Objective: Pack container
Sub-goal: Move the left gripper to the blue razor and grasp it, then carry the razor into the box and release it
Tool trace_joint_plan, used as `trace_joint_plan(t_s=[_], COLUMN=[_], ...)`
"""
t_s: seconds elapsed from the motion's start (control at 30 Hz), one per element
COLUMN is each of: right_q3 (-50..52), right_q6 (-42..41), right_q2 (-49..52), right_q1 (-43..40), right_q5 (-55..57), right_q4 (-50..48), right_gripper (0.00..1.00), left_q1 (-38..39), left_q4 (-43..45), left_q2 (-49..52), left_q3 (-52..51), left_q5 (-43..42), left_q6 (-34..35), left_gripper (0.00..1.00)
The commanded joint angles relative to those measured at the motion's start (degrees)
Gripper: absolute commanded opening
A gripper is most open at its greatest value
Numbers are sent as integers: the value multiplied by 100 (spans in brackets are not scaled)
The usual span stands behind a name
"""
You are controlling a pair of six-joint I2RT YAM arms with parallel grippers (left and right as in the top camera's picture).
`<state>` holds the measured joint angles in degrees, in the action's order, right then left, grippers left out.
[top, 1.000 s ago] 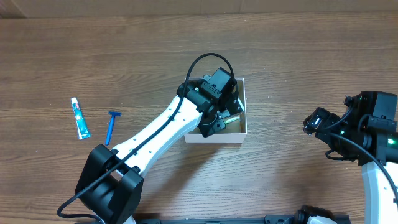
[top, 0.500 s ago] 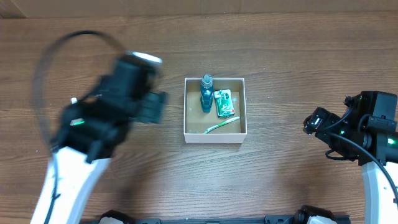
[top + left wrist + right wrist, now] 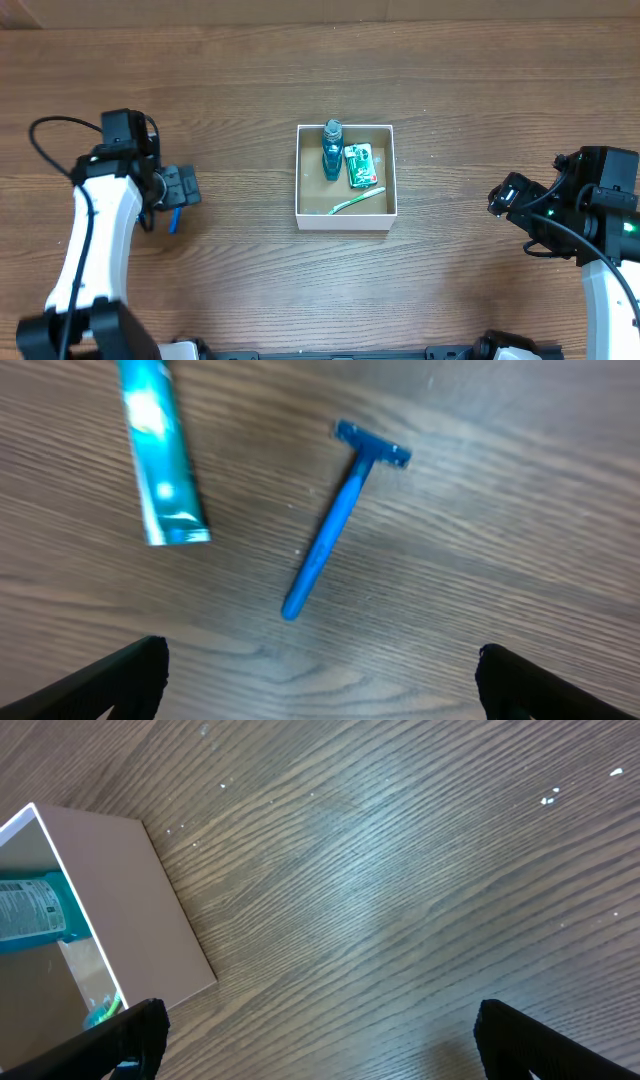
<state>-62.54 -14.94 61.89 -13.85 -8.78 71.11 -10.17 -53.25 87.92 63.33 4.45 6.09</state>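
Observation:
The container [image 3: 392,170] is a square white-walled box with a brown floor at the table's middle. Inside lie a blue bottle [image 3: 331,150], a green packet [image 3: 359,166] and a green toothbrush [image 3: 357,201]. Its wall shows in the right wrist view [image 3: 120,910]. A blue razor [image 3: 335,525] and a teal toothpaste tube [image 3: 158,455] lie on the wood at the left. My left gripper [image 3: 180,187] hovers over them, open and empty, its fingertips [image 3: 130,675] spread wide above the razor. My right gripper [image 3: 503,196] is open and empty, right of the box.
The table is dark wood-grain. In the overhead view the razor [image 3: 174,218] peeks out under my left gripper; the tube is hidden by the arm. A cardboard strip [image 3: 300,8] runs along the far edge.
My left arm has swung from inside the box to the far left and now hovers over the razor and tube. The box's contents are uncovered. The right arm has not moved.

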Motion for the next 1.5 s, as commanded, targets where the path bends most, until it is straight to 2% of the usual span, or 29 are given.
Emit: trace_joint_plan(t_s=[0.0, 0.13, 0.33, 0.47, 0.53, 0.63, 0.73, 0.8, 0.97, 1.07, 1.2, 1.33, 1.47], right_q3=[9, 9, 9, 9, 9, 9, 9, 9, 9, 9, 9, 9, 9], right_q6=[37, 39, 39, 39, 39, 39, 39, 37, 39, 39, 39, 39, 39], right_q2=[-15, -15, -15, -15, -15, -15, -15, -15, -15, -15, -15, -15, -15], right_q1=[-15, -15, -15, -15, -15, -15, -15, -15, -15, -15, -15, -15, -15], right_q5=[-33, -33, -33, -33, -33, -33, -33, -33, -33, -33, -33, -33, -33], right_q4=[-33, -33, -28, -33, -33, -33, -31, -31, -31, -31, -33, -44, -55], right_gripper=[100, 100, 100, 100, 100, 100, 100, 100, 100, 100, 100, 100, 100], left_q1=[-31, -28, -28, -28, -28, -28, -28, -28, -28, -20, 258, 1368, 3097], left_q4=[286, 837, 1215, 1303, 1279, 1204, 1169, 1150, 1134, 1069, 240, -243, -24], left_q2=[568, 1318, 2048, 2149, 2149, 2149, 2149, 2149, 2149, 2146, 1849, 931, 240], left_q3=[-66, -68, -66, -68, -68, -68, -68, -68, -66, -2, 844, 1731, 2094], left_q5=[-129, -407, -404, -402, -407, -407, -409, -409, -409, -413, -841, -857, -828], left_q6=[13, -553, -623, -612, -610, -610, -610, -610, -568, -431, -476, -850, -2063], left_gripper=[100, 99, 99, 97, 77, 36, 20, 13, 4, 4, 4, 4, 4])
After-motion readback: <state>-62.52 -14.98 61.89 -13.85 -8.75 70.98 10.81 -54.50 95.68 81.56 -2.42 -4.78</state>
